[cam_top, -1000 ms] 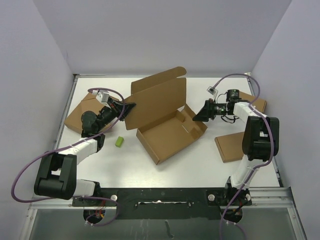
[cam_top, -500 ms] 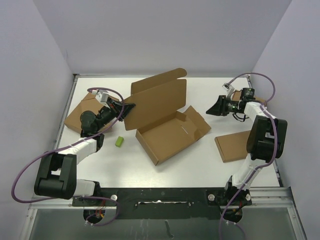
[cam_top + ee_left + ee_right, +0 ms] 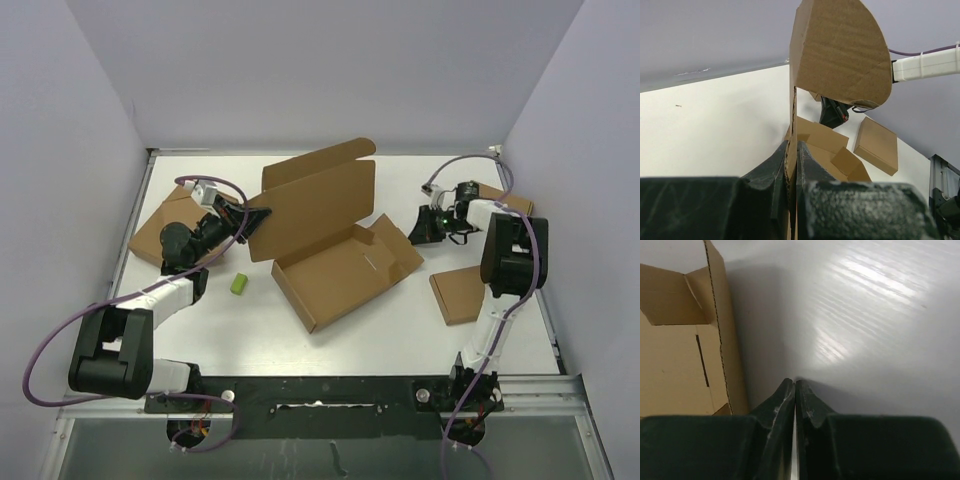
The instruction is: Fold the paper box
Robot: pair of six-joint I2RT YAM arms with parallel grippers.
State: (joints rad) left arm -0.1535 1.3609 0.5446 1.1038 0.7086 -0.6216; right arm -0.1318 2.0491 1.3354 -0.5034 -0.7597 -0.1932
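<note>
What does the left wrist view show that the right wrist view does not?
Only left wrist: the left gripper shut on an edge of the paper box, and a small flat box beyond. Only right wrist: the right gripper shut on nothing, near the box's slotted wall. Both: the paper box and the white table.

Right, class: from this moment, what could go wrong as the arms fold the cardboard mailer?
1. The left gripper pinches only a thin edge of the lid of the paper box; a hard pull might tear it or let it slip.
2. The right gripper is shut on nothing beside the box's right wall, so the tray lies unheld and could slide when the lid moves.
3. The green block lies close to the tray and might get knocked.
</note>
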